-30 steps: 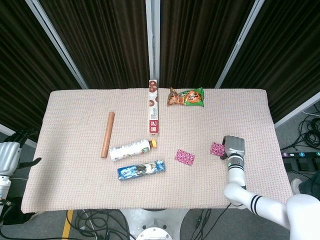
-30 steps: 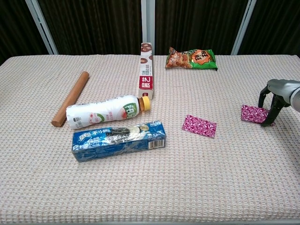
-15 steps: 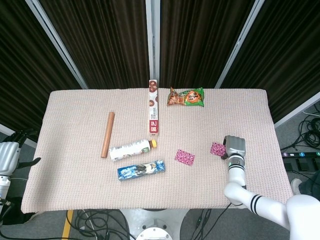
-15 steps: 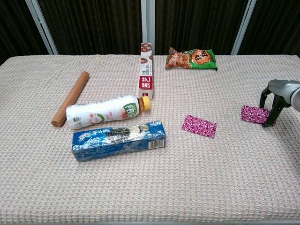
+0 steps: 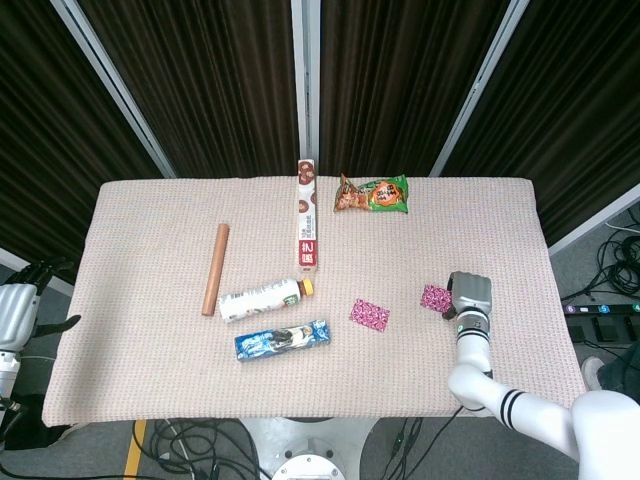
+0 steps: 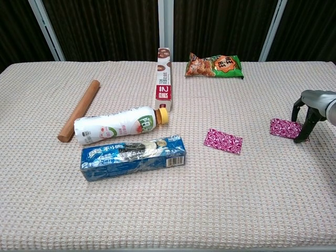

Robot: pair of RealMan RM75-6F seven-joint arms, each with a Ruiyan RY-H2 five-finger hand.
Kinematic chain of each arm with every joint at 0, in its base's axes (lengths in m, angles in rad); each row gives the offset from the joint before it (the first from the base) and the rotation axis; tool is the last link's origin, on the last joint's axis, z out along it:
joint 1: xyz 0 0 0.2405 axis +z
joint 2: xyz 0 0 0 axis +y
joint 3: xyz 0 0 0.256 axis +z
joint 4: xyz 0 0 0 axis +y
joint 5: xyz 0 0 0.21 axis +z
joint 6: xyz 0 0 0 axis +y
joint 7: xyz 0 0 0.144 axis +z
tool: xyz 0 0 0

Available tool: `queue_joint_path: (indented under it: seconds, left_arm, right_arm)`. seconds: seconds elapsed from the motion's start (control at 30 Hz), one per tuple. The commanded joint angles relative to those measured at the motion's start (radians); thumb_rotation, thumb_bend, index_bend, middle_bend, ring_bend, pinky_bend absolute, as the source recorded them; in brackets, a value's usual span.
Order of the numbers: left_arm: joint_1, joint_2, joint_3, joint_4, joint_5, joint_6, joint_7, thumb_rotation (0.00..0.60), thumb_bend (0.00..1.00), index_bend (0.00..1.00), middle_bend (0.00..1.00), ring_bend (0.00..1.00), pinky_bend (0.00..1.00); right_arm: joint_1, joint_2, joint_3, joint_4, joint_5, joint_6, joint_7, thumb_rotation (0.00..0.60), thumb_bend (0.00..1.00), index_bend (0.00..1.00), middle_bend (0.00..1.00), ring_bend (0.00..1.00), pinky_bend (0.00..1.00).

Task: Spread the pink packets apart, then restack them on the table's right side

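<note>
Two pink packets lie flat and apart on the table. One pink packet (image 5: 369, 314) (image 6: 223, 140) is near the middle. The other pink packet (image 5: 434, 297) (image 6: 284, 127) lies toward the right side. My right hand (image 5: 468, 296) (image 6: 311, 109) stands over that second packet's right edge, its fingers (image 6: 305, 125) arched down and apart, the tips touching the packet's edge and the cloth. It grips nothing. My left hand (image 5: 22, 308) hangs off the table's left edge in the head view, fingers spread and empty.
Left of the packets lie a blue biscuit pack (image 6: 133, 155), a white drink bottle (image 6: 118, 125) and a wooden rolling pin (image 6: 79, 110). At the back are a long red-and-white box (image 6: 164, 80) and a green snack bag (image 6: 214, 65). Woven cloth covers the table (image 6: 252, 199).
My right hand has edged a little to the right along the packet's edge. The packets and my left hand have stayed where they were.
</note>
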Motion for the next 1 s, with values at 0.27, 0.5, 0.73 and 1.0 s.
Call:
queue_joint_path:
  seconds: [0.27,0.5,0.73,1.0]
  left_arm:
    - [0.001,0.001,0.000,0.001,-0.001,0.000,-0.003,0.600,0.00,0.29,0.31,0.25,0.33]
    - [0.001,0.004,-0.002,-0.003,0.000,0.002,-0.005,0.600,0.00,0.29,0.31,0.25,0.33]
    - [-0.001,0.013,-0.007,-0.014,0.002,0.008,-0.002,0.600,0.00,0.29,0.31,0.25,0.33]
    - [0.001,0.029,-0.020,-0.027,-0.017,0.011,0.002,0.600,0.00,0.29,0.31,0.25,0.33]
  right_arm:
    - [-0.002,-0.002,0.001,0.001,0.003,-0.005,-0.009,0.546,0.00,0.38,1.00,1.00,1.00]
    - [-0.001,0.010,0.011,-0.023,-0.011,-0.002,-0.002,0.523,0.00,0.36,1.00,1.00,1.00]
    - [0.011,0.051,0.022,-0.152,-0.043,0.047,-0.012,0.520,0.00,0.36,1.00,1.00,1.00]
    - [0.023,0.053,0.026,-0.307,-0.067,0.124,-0.014,0.510,0.00,0.39,1.00,1.00,1.00]
